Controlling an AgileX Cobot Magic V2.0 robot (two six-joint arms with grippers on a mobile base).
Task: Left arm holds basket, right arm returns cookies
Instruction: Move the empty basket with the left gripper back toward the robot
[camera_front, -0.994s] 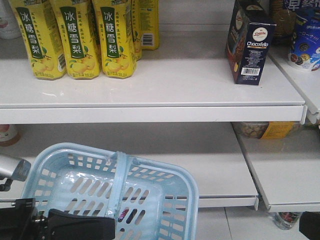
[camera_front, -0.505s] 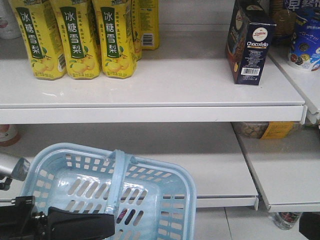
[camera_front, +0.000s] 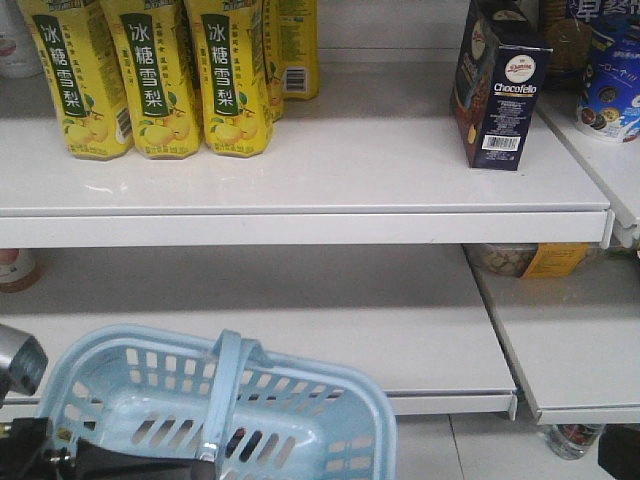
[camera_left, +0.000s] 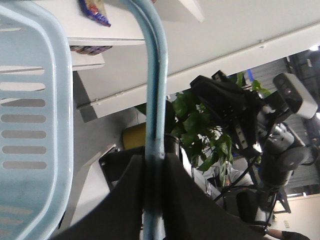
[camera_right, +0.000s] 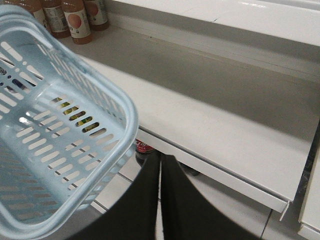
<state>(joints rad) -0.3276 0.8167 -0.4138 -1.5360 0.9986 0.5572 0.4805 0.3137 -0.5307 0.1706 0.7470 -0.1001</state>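
Shop: stocked white shelves (camera_front: 300, 170), shopping basket (camera_front: 120, 400).

cookies (camera_front: 497, 95) on upper shelf (camera_front: 300, 190) right, basket (camera_front: 215, 415) below left

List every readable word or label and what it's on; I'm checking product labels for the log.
"冰糖雪梨": on the yellow drink cartons.
"Chocofello": on the cookies; the round logo above and the barcode digits are too small to read.
Labels on the blue tub and the bottles: too blurred to read.
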